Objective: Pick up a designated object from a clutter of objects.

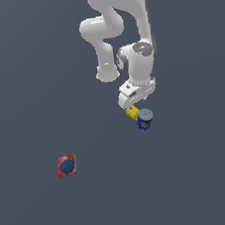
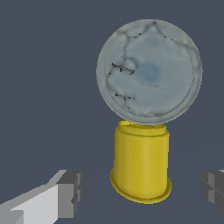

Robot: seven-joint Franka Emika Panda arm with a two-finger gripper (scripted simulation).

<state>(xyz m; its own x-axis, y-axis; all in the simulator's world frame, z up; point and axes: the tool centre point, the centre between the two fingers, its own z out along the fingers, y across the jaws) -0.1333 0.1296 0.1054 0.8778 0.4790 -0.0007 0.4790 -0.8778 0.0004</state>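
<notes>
Gripper (image 2: 142,192) is spread open around yellow cup (image 2: 141,164), untouched; blue can (image 2: 148,72) is seen touching it, frame centre.

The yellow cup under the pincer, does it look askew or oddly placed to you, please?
Yes. The yellow cup lies on its side, not upright, one end against the blue can. The open pincer straddles it without touching.

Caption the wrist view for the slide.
Open gripper straddles the yellow cup, which lies beside the grey-topped can.
</notes>
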